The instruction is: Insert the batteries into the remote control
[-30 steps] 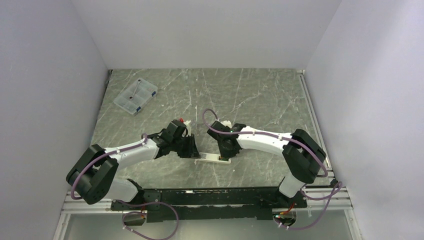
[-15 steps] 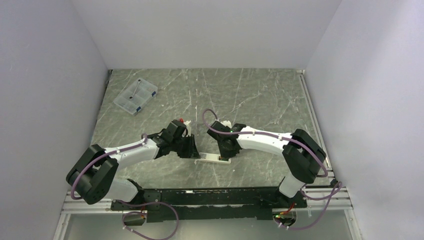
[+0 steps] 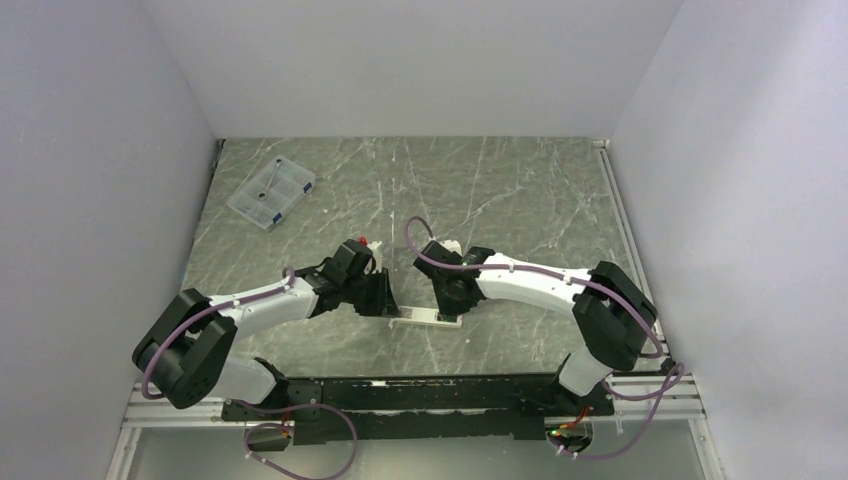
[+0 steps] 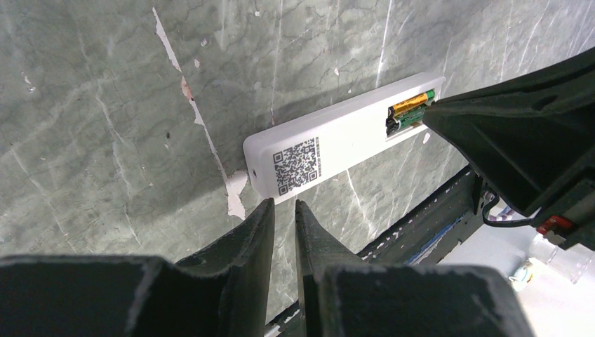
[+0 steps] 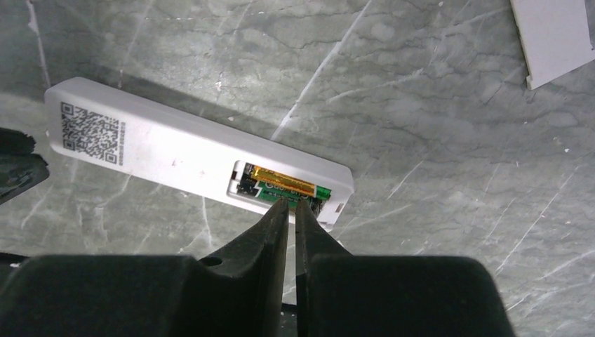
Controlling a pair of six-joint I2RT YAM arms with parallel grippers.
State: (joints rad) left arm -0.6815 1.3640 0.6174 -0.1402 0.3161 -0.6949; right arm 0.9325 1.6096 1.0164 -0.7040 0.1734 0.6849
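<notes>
a clear plastic box (image 3: 271, 192) sits at the far left of the marbled desk (image 3: 520, 200), well apart from everything else. nearer the middle, the left gripper (image 4: 284, 205) is low over the desk at the left end of the remote control (image 3: 430, 318), its fingers drawn almost together with only a slim gap and nothing between them. its tips are just beside the end that carries a qr code label, and whether they touch it cannot be told. the remote control lies flat, back side up, near the front edge of the desk between the two arms. its battery bay at the right end is uncovered, and the batteries (image 5: 284, 181) lie side by side inside it, the copper-orange cell (image 5: 281, 173) farther from the right wrist camera and the dark green cell (image 5: 298, 189) nearer to it. the right gripper (image 5: 291, 205) is at that bay, fingers nearly closed and holding nothing, tips at the green cell's near edge. a flat white cover piece (image 5: 554, 38) lies on the desk apart from the remote control.
</notes>
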